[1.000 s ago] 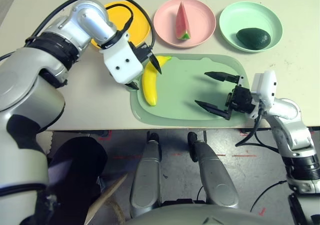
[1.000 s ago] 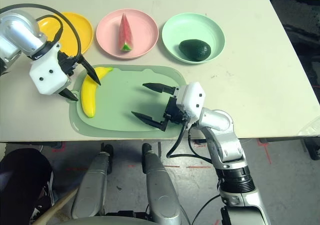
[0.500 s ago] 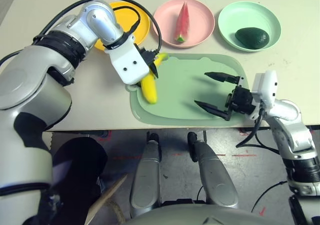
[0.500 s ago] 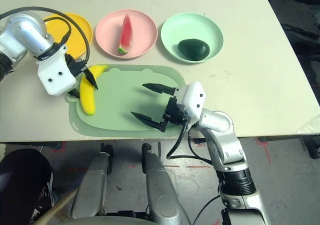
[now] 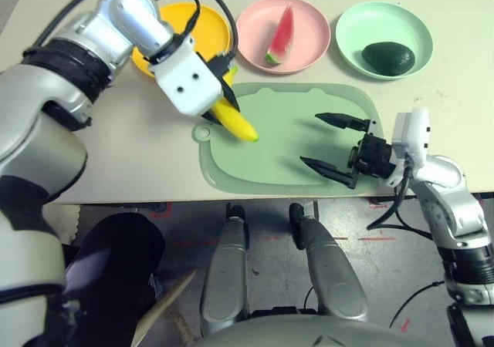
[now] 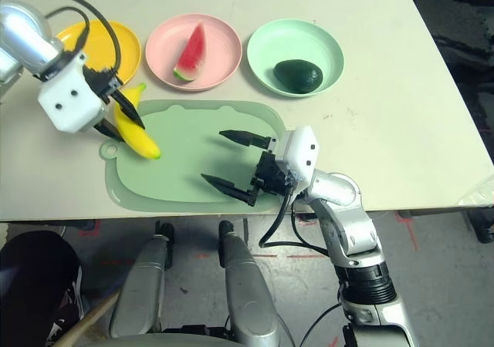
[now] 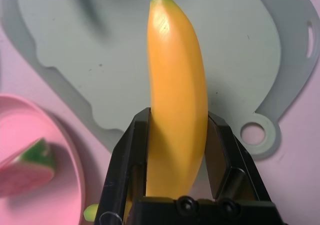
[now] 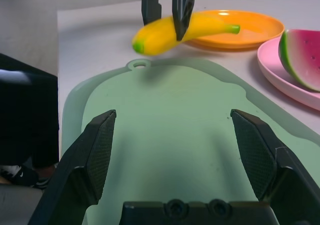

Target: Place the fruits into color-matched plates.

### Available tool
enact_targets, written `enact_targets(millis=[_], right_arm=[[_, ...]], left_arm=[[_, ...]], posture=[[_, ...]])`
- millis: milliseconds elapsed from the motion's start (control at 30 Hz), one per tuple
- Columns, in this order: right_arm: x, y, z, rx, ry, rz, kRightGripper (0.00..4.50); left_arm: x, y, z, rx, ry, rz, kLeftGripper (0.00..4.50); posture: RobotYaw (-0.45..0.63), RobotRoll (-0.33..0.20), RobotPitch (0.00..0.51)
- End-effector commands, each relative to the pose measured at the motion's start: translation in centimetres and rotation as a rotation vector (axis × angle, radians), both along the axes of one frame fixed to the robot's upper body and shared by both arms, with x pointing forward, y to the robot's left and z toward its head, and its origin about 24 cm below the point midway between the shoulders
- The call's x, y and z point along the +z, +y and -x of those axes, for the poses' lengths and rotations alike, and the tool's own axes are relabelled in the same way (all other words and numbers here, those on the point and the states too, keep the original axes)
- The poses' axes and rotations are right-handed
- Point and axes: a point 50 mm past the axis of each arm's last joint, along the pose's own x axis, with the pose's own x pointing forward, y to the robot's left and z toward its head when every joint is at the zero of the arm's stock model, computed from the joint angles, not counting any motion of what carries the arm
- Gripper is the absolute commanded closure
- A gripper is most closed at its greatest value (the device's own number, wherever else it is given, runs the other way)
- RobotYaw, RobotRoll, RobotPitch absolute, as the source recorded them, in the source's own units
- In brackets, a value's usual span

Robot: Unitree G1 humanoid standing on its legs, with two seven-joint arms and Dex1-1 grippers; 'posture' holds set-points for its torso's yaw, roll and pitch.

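Lifted since a second ago, the banana (image 5: 234, 118) no longer lies on the cutting mat (image 5: 293, 150); the left gripper (image 5: 221, 92) has pinched it and raised it over the mat's far-left corner, while the right gripper (image 5: 333, 141) has kept its place. From the head camera, the watermelon wedge (image 5: 279, 41) sits in the pink plate (image 5: 312, 25) and the avocado (image 5: 388, 58) in the mint green plate (image 5: 355, 25), so two of three fruits are home; the yellow-orange plate (image 5: 208, 25) stands just behind the left gripper with no fruit seen in it. From the left wrist, both black fingers (image 7: 126, 160) press the banana's sides, its tip pointing out over the mat. From the right wrist, the right gripper's jaws stand wide apart, holding nothing, low over the mat, with the banana hanging clear of the surface ahead. What remains, I judge, is a short carry back to the yellow-orange plate; nothing blocks that path, though the left arm's own cable loops over that plate.
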Motion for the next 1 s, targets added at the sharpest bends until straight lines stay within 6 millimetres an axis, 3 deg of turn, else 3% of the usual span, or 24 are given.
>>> enact_targets(millis=[33,433,600,1000], right_arm=[[0.1,0.9,0.8,-0.016,0.048,-0.049,0.0],[0.2,4.0,2.9,-0.103,0.157,-0.124,0.0],[0.1,4.6,2.5,-0.125,0.144,-0.124,0.0],[0.1,5.3,2.7,-0.131,0.127,-0.105,0.0]], left_arm=[[1.5,1.3,0.4,0.06,-0.023,0.025,2.89],[4.1,6.5,-0.5,0.368,-0.165,0.067,2.89],[2.3,8.0,-1.8,0.5,-0.241,0.099,2.89],[0.7,9.2,-4.6,0.767,-0.449,0.325,2.89]], posture=[[-0.08,0.0,0.429],[-0.08,0.0,0.436],[-0.1,0.0,0.428],[-0.12,0.0,0.415]])
